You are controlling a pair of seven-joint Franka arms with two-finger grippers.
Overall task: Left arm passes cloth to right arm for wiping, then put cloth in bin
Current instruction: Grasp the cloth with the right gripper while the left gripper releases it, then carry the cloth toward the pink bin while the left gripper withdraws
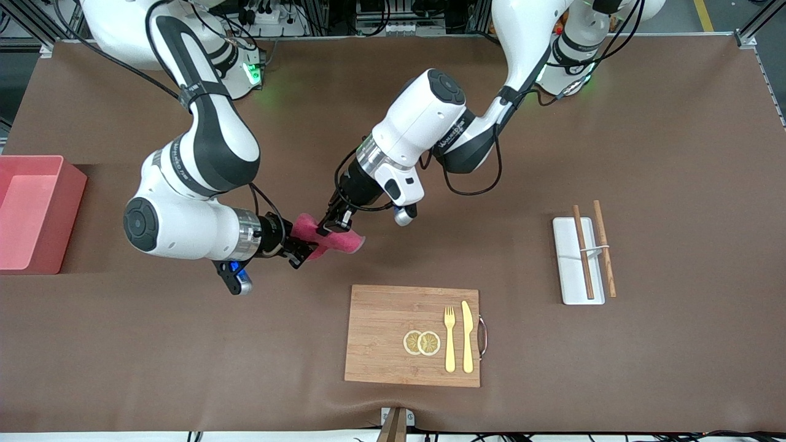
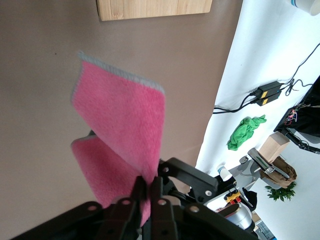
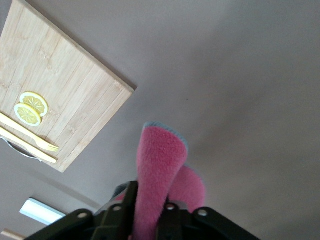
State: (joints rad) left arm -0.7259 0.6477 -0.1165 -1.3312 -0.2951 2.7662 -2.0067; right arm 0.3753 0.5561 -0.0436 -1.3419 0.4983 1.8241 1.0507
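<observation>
The pink-red cloth (image 1: 336, 240) hangs folded in the air over the brown table mat, held by my left gripper. My left gripper (image 1: 328, 226) reaches down from the left arm's end and is shut on the cloth (image 2: 125, 115), which is pinched between its fingers (image 2: 150, 187). My right gripper (image 1: 304, 252) comes in level from the right arm's end and is closing on the other edge of the cloth (image 3: 160, 170). In the right wrist view the gripper (image 3: 150, 200) has fuzzy cloth filling the gap. The pink bin (image 1: 70, 209) stands at the right arm's end of the table.
A wooden cutting board (image 1: 387, 319) lies nearer the front camera than the cloth, with two lemon slices (image 1: 422, 342), a yellow fork (image 1: 449, 337) and a knife (image 1: 468, 336). A white chopstick tray (image 1: 568, 270) with chopsticks (image 1: 583, 252) lies toward the left arm's end.
</observation>
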